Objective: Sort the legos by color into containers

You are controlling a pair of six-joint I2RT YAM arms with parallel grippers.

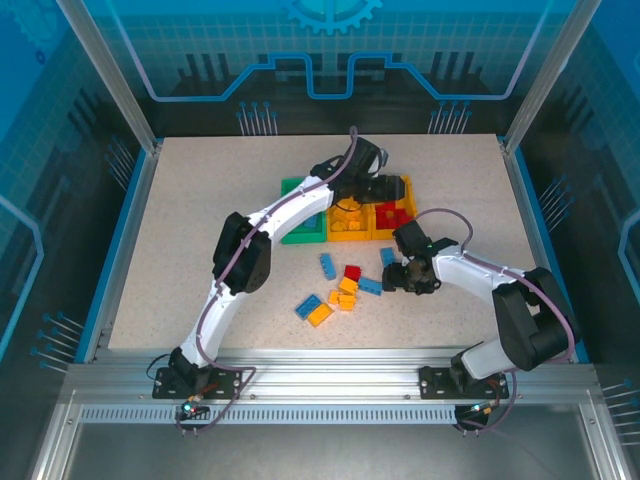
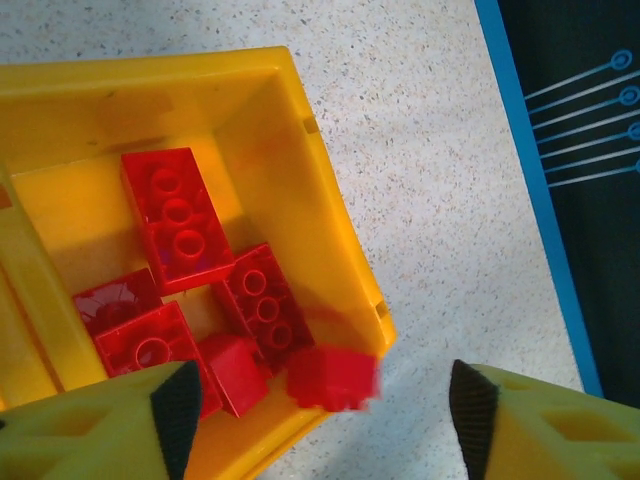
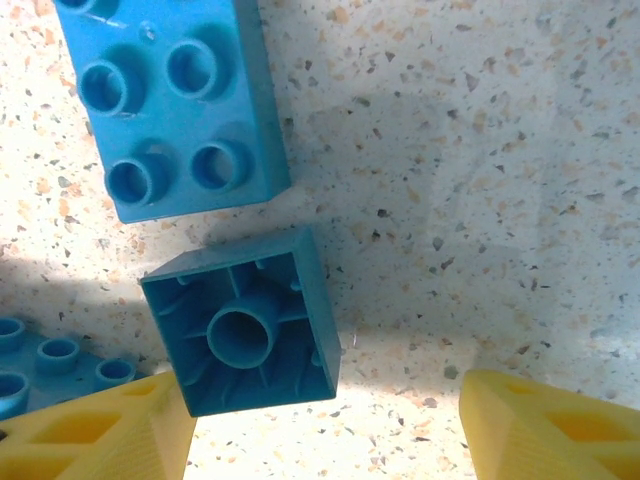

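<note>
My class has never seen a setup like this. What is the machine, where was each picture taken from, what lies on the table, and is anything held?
Two robot arms are bolted at the near edge of a table. The overhead camera shows both, plus three joined bins and loose bricks. The other cameras ride on the wrists. The left end effector is open over a yellow bin of red bricks; one blurred red brick is at the rim, ungripped. The right end effector is open beside an upturned blue brick. Nothing is held.
</note>
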